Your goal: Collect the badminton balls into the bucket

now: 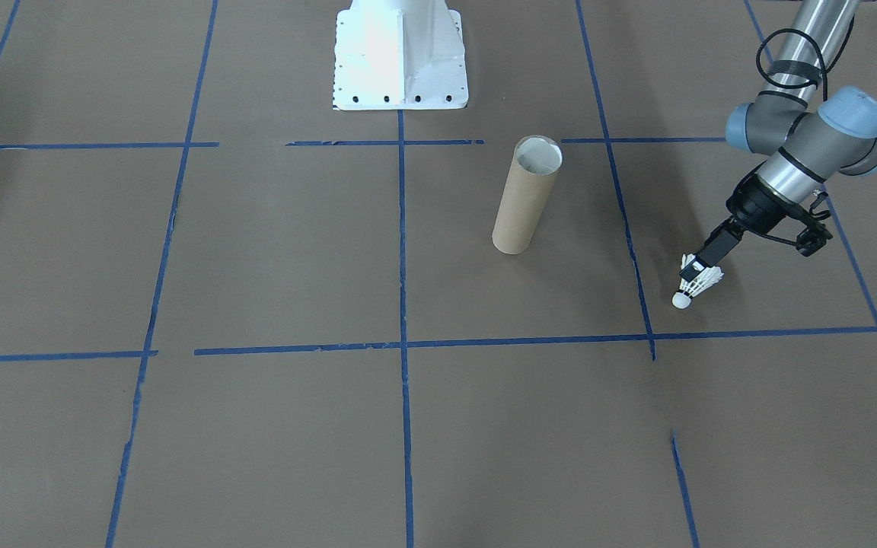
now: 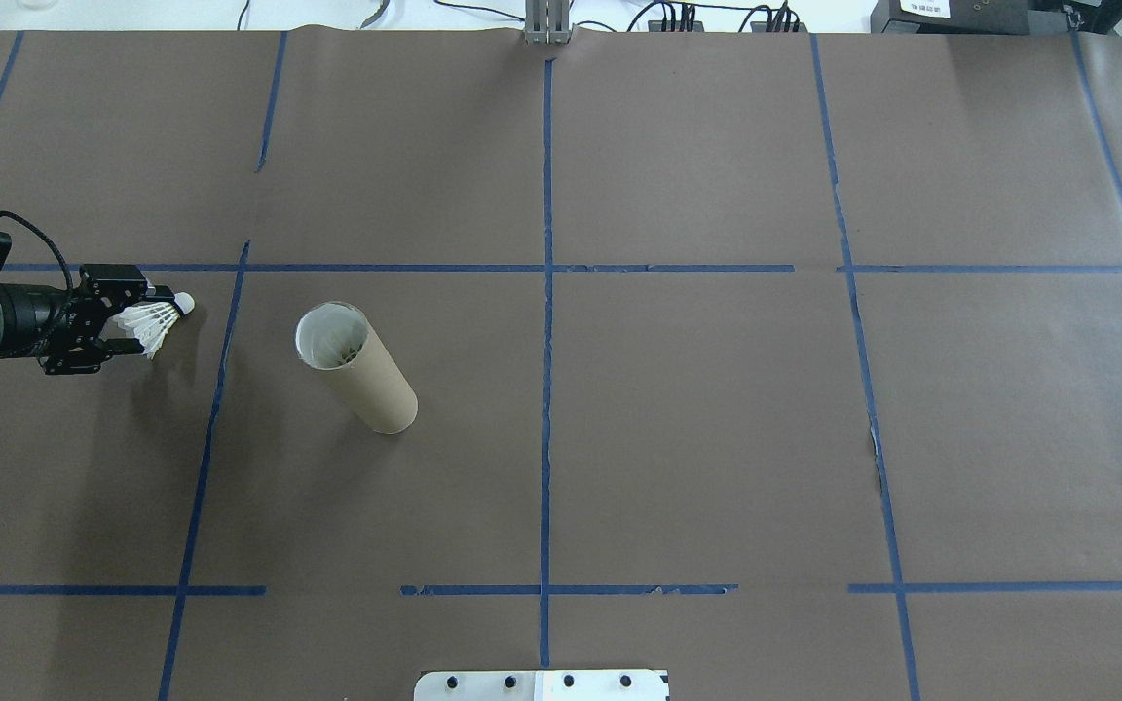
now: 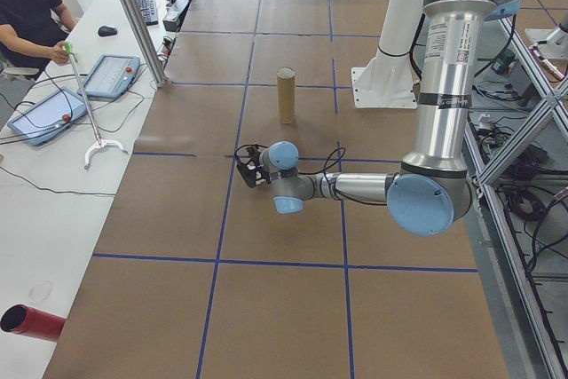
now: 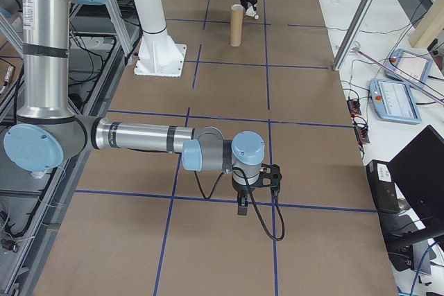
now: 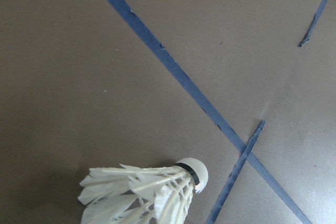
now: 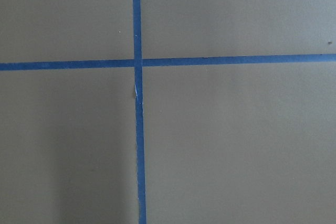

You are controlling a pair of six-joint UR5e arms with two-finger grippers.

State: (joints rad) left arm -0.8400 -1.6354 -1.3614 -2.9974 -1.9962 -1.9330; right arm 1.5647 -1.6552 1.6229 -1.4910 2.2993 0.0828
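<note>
Overhead exterior: left gripper (image 2: 137, 321) clamped on the white feather shuttlecock (image 2: 157, 319), held beside the upright brown cardboard tube (image 2: 356, 367). Right gripper (image 4: 243, 207): opening cannot be told.

Silver arm tubes (image 1: 804, 30), pale-blue joint caps, seemingly black tool (image 1: 701, 268), looped cable.

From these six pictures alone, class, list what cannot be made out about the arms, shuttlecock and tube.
- Right gripper: seen only in the exterior right view; open or shut is unclear.
- Tube contents: the overhead view shows only its white inner wall; the bottom is hidden.
- Shuttlecock skirt: cut off by the left wrist view's bottom edge.
- Left gripper fingers: feathers hide the contact.
</note>
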